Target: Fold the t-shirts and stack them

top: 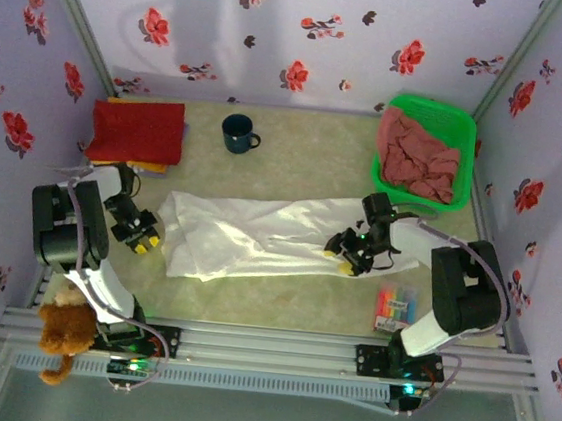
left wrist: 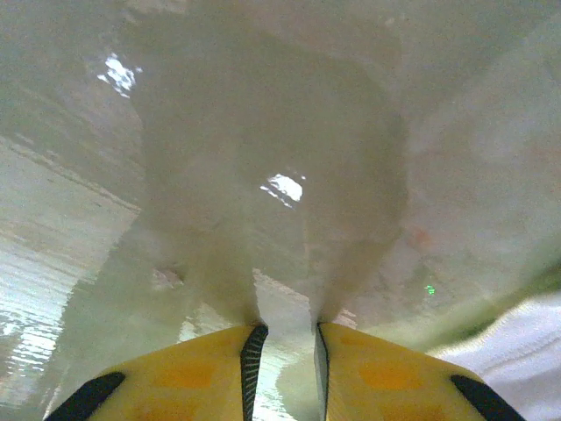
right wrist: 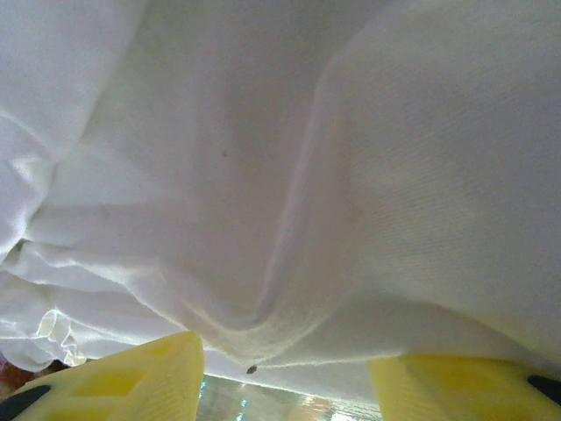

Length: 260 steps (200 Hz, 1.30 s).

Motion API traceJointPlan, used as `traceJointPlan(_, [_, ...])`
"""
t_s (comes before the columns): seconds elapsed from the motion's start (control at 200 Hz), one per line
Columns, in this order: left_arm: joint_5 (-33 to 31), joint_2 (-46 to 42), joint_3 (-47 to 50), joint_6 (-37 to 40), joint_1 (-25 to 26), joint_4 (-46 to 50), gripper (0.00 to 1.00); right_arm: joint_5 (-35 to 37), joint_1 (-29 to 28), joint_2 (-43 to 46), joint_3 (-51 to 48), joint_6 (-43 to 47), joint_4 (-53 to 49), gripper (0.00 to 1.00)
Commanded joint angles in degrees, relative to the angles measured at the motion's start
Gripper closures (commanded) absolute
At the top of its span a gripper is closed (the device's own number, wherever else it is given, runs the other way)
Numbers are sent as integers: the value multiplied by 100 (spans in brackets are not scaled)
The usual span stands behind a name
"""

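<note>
White t-shirt [top: 258, 236] is lying mid-frame, looking partly folded; red t-shirt [top: 137, 130] is sitting folded upper left, pink t-shirts [top: 420, 153] are waiting in green basket [top: 441, 107] upper right. Left gripper [top: 140, 234] is hovering beside the white one, jaws slightly parted, empty; right gripper [top: 349, 258] is straddling its right end, jaws apart

Black and white arms [top: 70, 229], yellow fingers [left wrist: 193, 377], black pads, grey cables [top: 503, 294]

White t-shirt [top: 248, 235]: mug [top: 239, 133] behind; basket [top: 435, 107] behind-right; marker pack [top: 396, 308] near-right; bare tabletop [top: 282, 296] in front.
</note>
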<state>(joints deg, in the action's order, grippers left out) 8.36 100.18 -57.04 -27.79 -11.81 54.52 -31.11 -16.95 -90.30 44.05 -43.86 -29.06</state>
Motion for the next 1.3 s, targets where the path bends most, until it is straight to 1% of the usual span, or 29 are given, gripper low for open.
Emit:
traceJointPlan(0.0, [-600,201,-18,265,-141,191,72,1056,113,-172,-313,150,-548,44])
traceJointPlan(0.06, [-469,192,-27,274,-146,165,72,985,113,-141,-327,158,-531,45])
traceJointPlan(0.14, [-11,-30,-8,207,-122,121,72,816,100,-46,-327,173,-496,44])
traceJointPlan(0.195, [271,-284,-26,142,-36,137,70,658,90,-15,-272,233,-540,44])
traceJointPlan(0.29, [482,-810,-112,-78,174,241,67,597,76,75,-146,316,-699,44])
traceJointPlan(0.365, [577,-1056,-181,-276,323,261,68,630,76,126,-99,325,-759,44])
traceJointPlan(0.505, [864,-1172,-236,-763,596,-97,77,512,73,151,0,360,-870,44])
traceJointPlan(0.57, [900,-1150,-293,-969,837,-165,82,474,60,312,103,394,-1003,44])
traceJointPlan(0.635, [883,-1125,-351,-1161,1145,-441,89,413,44,515,262,435,-1174,44])
traceJointPlan(0.735, [811,-1020,-370,-1428,1640,-645,95,341,16,826,528,466,-1406,44])
traceJointPlan(0.81, [715,-866,-340,-1576,1929,-776,97,359,16,943,735,472,-1513,44])
traceJointPlan(0.885, [642,-639,-293,-1674,2101,-882,97,453,14,902,909,528,-1522,44])
traceJointPlan(0.97, [558,-346,-279,-1699,2191,-1023,98,641,15,639,1109,644,-1493,44])
traceJointPlan(1.1, [522,204,-398,-1668,2192,-1215,99,654,16,202,1334,721,-1304,45])
traceJointPlan(1.295, [341,1138,-1237,-1329,2190,-1145,100,708,16,13,1650,921,-1489,45])
